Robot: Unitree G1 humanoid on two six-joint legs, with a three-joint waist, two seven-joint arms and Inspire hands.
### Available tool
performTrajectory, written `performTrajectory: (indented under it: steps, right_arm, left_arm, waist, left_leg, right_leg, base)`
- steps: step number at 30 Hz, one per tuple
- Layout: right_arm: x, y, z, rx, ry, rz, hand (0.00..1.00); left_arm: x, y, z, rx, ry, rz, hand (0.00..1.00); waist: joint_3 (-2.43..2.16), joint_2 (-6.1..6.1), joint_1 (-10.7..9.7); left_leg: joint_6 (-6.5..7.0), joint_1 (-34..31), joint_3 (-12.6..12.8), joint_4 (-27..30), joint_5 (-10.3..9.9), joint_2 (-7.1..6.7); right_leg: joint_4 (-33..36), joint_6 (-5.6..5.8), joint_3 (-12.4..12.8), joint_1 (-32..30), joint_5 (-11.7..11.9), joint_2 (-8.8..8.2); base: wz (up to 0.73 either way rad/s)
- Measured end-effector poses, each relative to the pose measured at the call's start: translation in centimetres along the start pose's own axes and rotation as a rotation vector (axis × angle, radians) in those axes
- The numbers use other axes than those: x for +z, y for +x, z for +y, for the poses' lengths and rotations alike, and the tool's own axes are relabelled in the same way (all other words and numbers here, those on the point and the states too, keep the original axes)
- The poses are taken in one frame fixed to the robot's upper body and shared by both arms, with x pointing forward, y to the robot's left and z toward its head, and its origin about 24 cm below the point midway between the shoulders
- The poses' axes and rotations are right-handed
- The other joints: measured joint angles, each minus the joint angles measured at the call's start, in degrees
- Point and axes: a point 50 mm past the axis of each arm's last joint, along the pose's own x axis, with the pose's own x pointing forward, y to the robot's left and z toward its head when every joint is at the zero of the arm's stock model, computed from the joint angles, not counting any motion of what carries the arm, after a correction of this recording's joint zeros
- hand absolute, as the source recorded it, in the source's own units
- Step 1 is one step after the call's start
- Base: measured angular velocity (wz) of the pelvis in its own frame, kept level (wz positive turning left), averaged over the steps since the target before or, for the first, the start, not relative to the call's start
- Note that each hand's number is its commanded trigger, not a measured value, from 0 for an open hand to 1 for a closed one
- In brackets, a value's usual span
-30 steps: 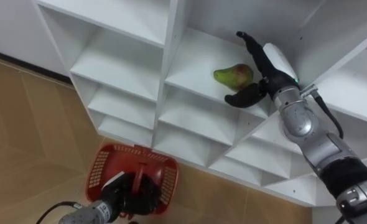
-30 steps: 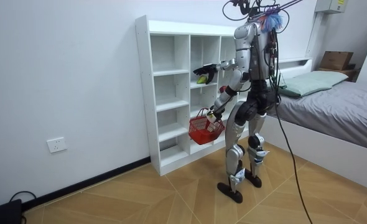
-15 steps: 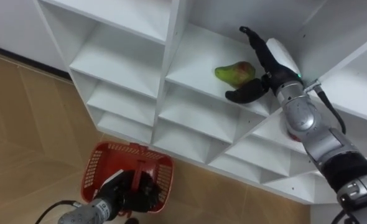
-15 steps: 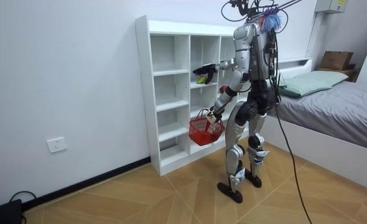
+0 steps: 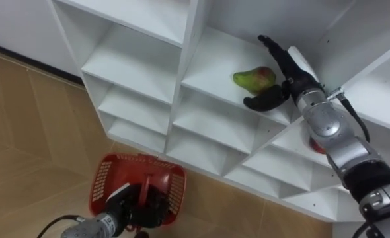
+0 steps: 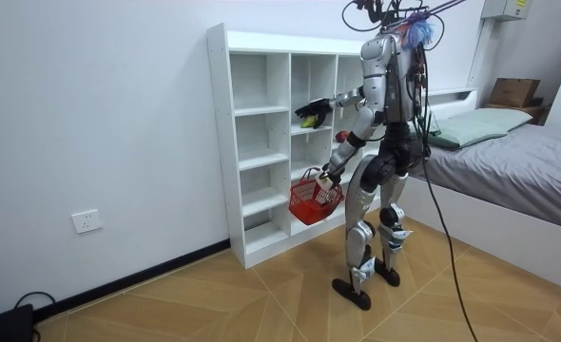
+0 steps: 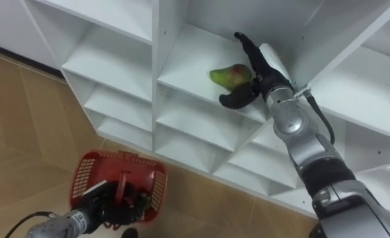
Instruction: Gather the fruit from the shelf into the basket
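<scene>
Right hand [image 5: 289,74] spread wide about the pear [image 5: 253,78] on the closet shelf [image 5: 208,63].
Its thumb sits before the pear and its fingers [image 5: 274,50] behind, the palm clear of the pear's wide end; the left hand [image 5: 130,206], low, grips the red basket [image 5: 106,178] by its handle.

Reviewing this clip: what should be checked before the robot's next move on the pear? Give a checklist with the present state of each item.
1. Pear lies free on the shelf: ok.
2. Right hand is open around it, fingers behind and thumb in front: ok.
3. Pear is gripped firmly: not ok, the fingers have not closed.
4. Left hand is curled round the handle of the basket: ok.
5. Basket has room for the pear: cannot tell, the hand hides part of its inside.
6. Red thing on a lower shelf is fruit: cannot tell, the forearm covers most of it.
</scene>
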Motion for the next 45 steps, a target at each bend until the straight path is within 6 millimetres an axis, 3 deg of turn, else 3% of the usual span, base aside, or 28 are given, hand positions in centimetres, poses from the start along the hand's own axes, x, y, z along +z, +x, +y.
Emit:
performTrajectory:
  steps: [10,12,13,16,27,45]
  right_arm:
    - [-0.3,-0.1,0.3,0.083,0.032,0.020,0.01]
    - [-0.5,-0.1,0.3,0.091,0.045,0.028,0.27]
    - [-0.6,-0.1,0.3,0.097,0.045,0.032,0.56]
    - [-0.7,-0.1,0.4,0.099,0.045,0.037,1.00]
    - [-1.1,-0.3,-0.2,0.014,0.050,0.049,1.00]
    - [-1.9,-0.6,0.2,0.044,0.115,0.087,1.00]
  left_arm:
    - [0.0,0.0,0.1,0.001,0.002,0.000,1.00]
    - [0.0,0.0,0.1,0.001,0.002,0.000,1.00]
    - [0.0,0.0,0.1,0.002,0.002,0.000,1.00]
    - [0.0,0.0,0.1,0.004,0.002,0.000,1.00]
    - [0.0,0.0,0.0,0.010,0.022,0.007,1.00]
    - [0.0,0.1,-0.2,0.010,0.020,0.010,1.00]
  waist:
    - [0.05,-0.41,0.2]
    - [0.08,-0.59,0.2]
    - [0.12,-0.60,0.3]
    - [0.16,-0.55,0.3]
    - [0.37,-0.24,1.3]
    - [0.15,-0.03,1.7]
  left_leg:
    - [-0.01,0.0,0.0,0.2,0.0,0.01]
    - [-0.01,0.0,0.0,0.3,0.0,0.01]
    - [-0.01,0.0,-0.1,0.3,0.0,0.01]
    - [-0.01,0.0,-0.1,0.2,0.0,0.01]
    - [-0.01,0.0,-0.1,0.3,0.1,-0.02]
    - [-0.02,0.0,-0.6,0.8,0.1,-0.06]
  right_leg:
    - [0.1,-0.01,0.0,0.0,0.0,0.02]
    - [0.1,-0.02,0.0,0.0,0.0,0.02]
    - [0.1,-0.02,0.0,0.0,0.0,0.02]
    - [0.1,-0.02,0.1,0.0,0.0,0.02]
    - [0.1,-0.02,0.0,0.0,0.1,0.02]
    - [0.1,-0.03,-0.1,0.4,0.1,0.03]
  base:
    - [0.00]
    - [0.00]
    - [0.00]
    - [0.00]
    - [0.00]
    - [0.01]
